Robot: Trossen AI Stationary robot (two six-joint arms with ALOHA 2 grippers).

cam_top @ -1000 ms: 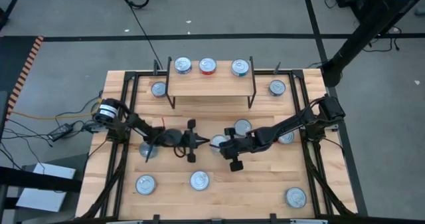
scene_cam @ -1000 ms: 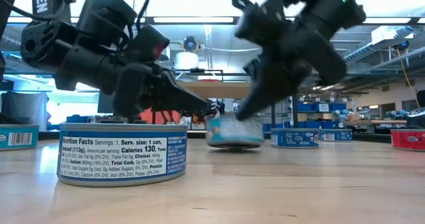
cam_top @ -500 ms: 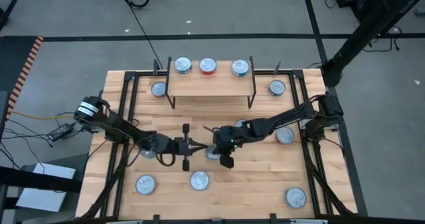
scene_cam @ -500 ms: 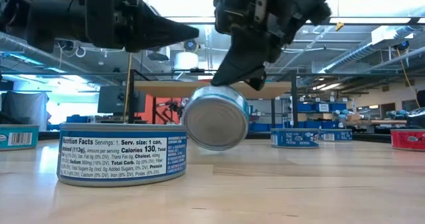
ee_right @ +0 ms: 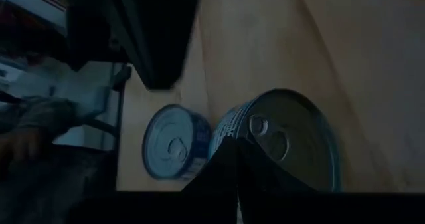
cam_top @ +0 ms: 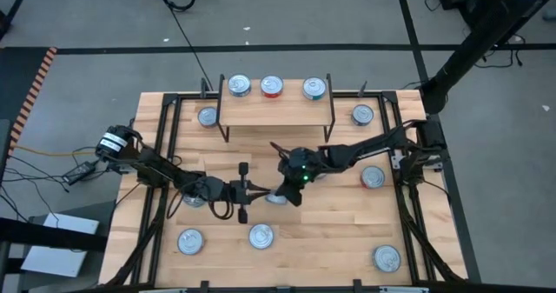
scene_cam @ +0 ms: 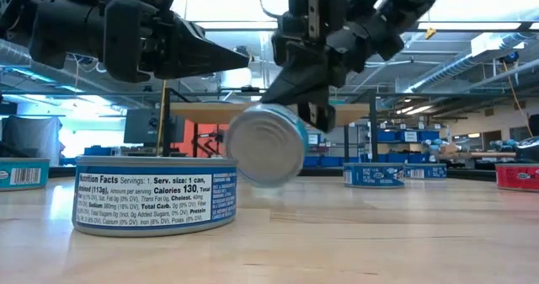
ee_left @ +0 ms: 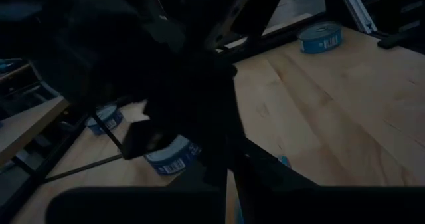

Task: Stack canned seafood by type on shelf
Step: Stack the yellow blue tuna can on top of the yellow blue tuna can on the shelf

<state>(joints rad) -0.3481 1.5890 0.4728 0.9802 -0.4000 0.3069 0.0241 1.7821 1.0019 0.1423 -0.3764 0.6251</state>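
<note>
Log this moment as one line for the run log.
right claw: shut on teal tin, tilted, lifted off table | left claw: beside it mid-table | shelf: three tins on top

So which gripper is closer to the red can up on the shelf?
Right. The right gripper holds a tilted can mid-table, below the red can. The left gripper sits just beside it, slightly farther.

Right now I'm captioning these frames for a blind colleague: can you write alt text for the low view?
The right gripper holds a teal-sided tin tipped on edge above the wooden table, its silver face toward the camera. The left gripper points toward it from the left, above a blue-labelled tin in the foreground. More tins sit farther back.
</note>
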